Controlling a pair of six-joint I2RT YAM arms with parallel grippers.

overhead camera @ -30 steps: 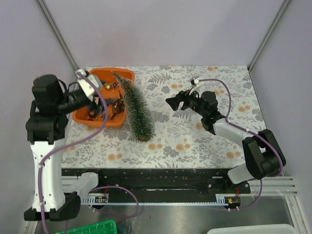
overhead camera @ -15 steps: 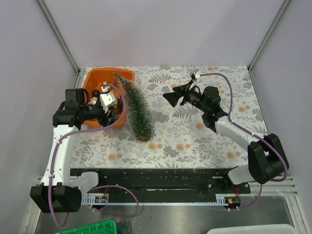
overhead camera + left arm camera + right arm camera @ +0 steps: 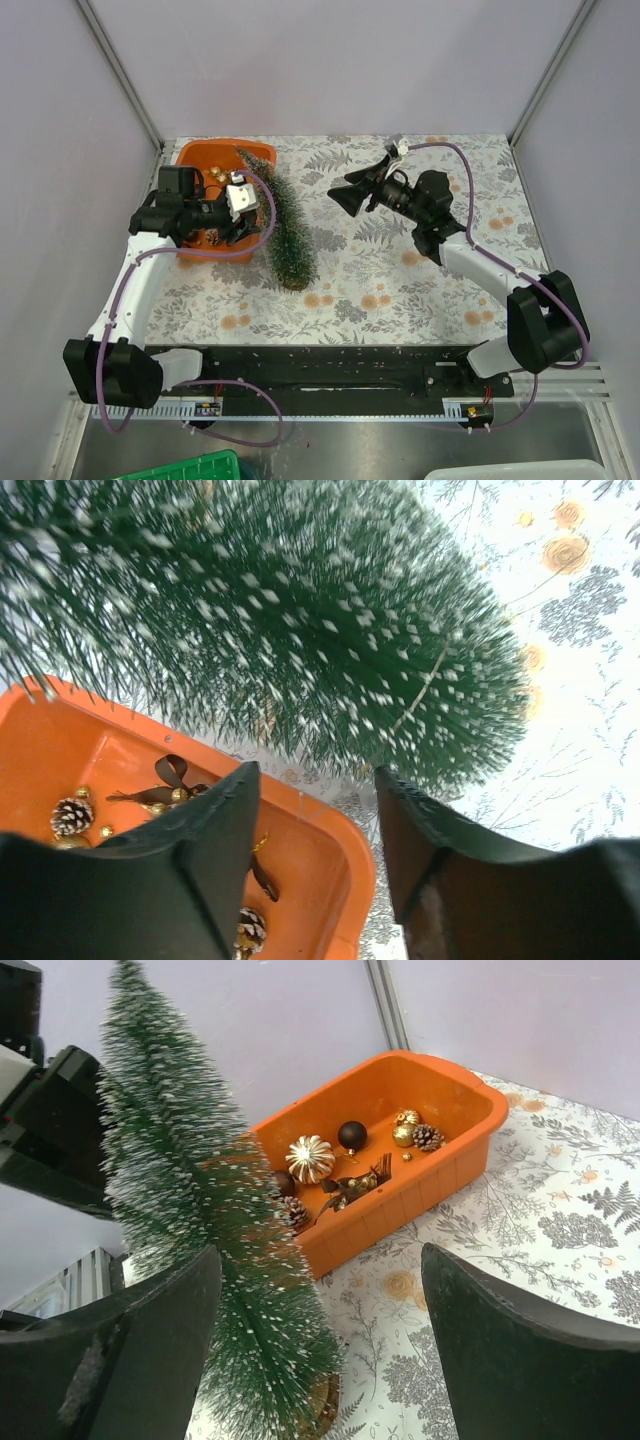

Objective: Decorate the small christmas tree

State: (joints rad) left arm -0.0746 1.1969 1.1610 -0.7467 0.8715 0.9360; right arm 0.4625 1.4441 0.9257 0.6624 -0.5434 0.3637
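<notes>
The small christmas tree (image 3: pixel 281 226), dark green with white tips, stands just to the right of the orange tray (image 3: pixel 198 152), its brown base on the table. My left gripper (image 3: pixel 247 221) hangs high over the tray's right rim, close beside the tree. In the left wrist view its fingers (image 3: pixel 222 830) stand apart with nothing between them, the tree (image 3: pixel 300 620) just beyond and the tray (image 3: pixel 60 760) below. My right gripper (image 3: pixel 338 197) is open to the right of the tree, facing it. In the right wrist view the tree (image 3: pixel 200 1230) fills the left.
The tray (image 3: pixel 440 1175) holds a gold ribbed ball (image 3: pixel 311 1157), a dark ball (image 3: pixel 351 1135), pine cones (image 3: pixel 428 1137) and a brown bow (image 3: pixel 170 780). The floral tablecloth (image 3: pixel 400 290) covers the table. Pale walls stand close on three sides.
My left arm has dropped from a raised pose and reached right across the tray to the tree, its jaws narrowing. The right gripper has shifted slightly left. The tree has barely moved.
</notes>
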